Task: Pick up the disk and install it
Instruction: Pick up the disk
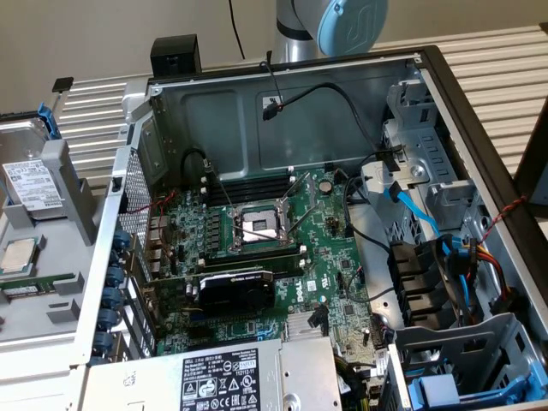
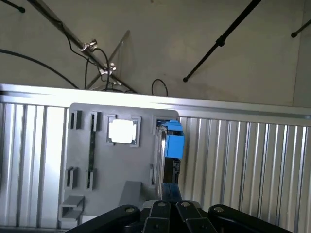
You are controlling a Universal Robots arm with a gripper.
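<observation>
The disk (image 1: 32, 181), silver-grey with a white label and a blue carrier frame, rests in a grey holder tray (image 1: 60, 282) at the exterior view's left, outside the computer case. In the wrist view the disk (image 2: 173, 144) stands on edge in the tray (image 2: 97, 184), its blue frame toward me. My gripper (image 2: 168, 208) hangs some way from it, roughly in line with it, its black fingers shut together with nothing between them. The arm's blue-capped joint (image 1: 351, 21) shows behind the case.
The open computer case (image 1: 462, 111) holds a motherboard (image 1: 257, 248), loose cables (image 1: 411, 205) and a drive bay with blue plastic (image 1: 445, 390). A square processor chip (image 1: 19, 255) and a green memory stick (image 1: 34, 287) also lie on the tray. Ribbed metal tabletop (image 2: 243, 165) surrounds everything.
</observation>
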